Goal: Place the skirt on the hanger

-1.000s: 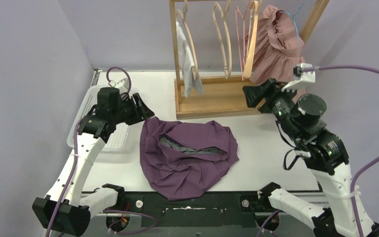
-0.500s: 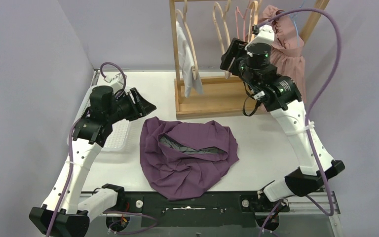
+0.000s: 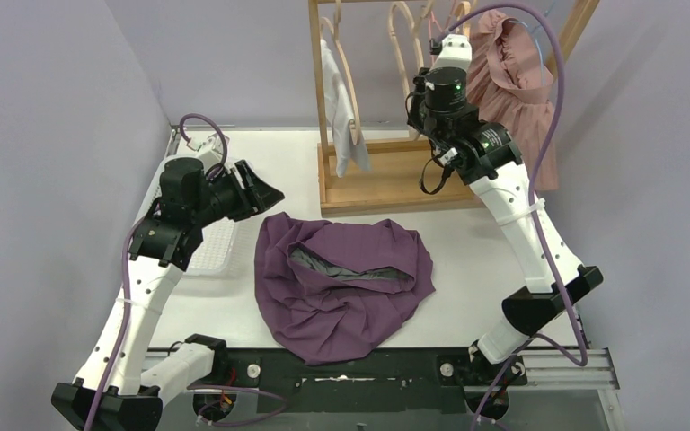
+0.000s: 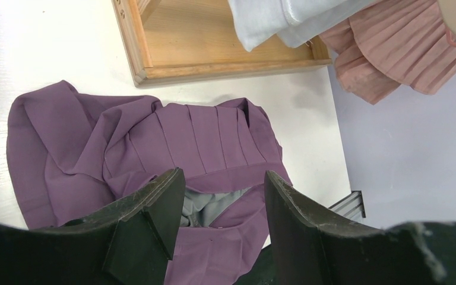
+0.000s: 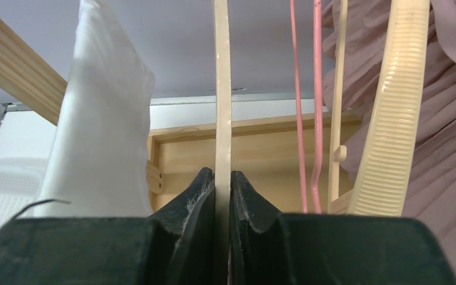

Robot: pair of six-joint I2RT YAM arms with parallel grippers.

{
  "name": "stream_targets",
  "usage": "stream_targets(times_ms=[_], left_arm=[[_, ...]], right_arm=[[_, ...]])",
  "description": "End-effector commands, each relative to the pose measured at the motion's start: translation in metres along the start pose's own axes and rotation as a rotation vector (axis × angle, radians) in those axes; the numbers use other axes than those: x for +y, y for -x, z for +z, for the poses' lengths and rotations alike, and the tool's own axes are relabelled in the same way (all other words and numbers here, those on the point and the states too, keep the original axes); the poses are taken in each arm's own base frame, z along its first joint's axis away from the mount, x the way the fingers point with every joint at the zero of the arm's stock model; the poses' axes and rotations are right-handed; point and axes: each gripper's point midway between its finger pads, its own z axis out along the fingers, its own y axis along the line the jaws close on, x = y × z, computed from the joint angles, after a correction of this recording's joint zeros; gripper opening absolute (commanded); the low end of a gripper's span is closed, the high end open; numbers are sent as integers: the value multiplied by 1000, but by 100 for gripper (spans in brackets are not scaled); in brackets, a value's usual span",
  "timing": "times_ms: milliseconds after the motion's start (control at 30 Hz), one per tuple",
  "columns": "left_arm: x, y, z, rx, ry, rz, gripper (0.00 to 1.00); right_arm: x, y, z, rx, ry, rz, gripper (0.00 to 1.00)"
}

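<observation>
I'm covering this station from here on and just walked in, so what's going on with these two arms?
The right gripper is shut on a cream hanger that hangs on the wooden rack at the back of the table. The left gripper hovers open near the far left edge of the purple skirt, which lies crumpled on the table with neither gripper holding it. The skirt is not yet on the hanger.
</observation>
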Motion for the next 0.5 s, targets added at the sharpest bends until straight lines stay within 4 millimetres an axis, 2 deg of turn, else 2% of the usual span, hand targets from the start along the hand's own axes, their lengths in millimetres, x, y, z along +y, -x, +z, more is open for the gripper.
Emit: stream_targets(times_ms=[0,167,300,467], left_arm=[[-16,16,-11,-67,-49,44,51],[-17,17,-13,-72,-51,45,51],[-19,18,-14,-76,-55,44,51],[-19,19,-15,-84,-56,51,51]], right_arm=[[-5,61,-33,-190,8,-12,0],[-8,85,-54,-284,40,-8,0],[-8,81,-59,-291,64,-16,0],[-8,63,-72,-269,122,-16,0]])
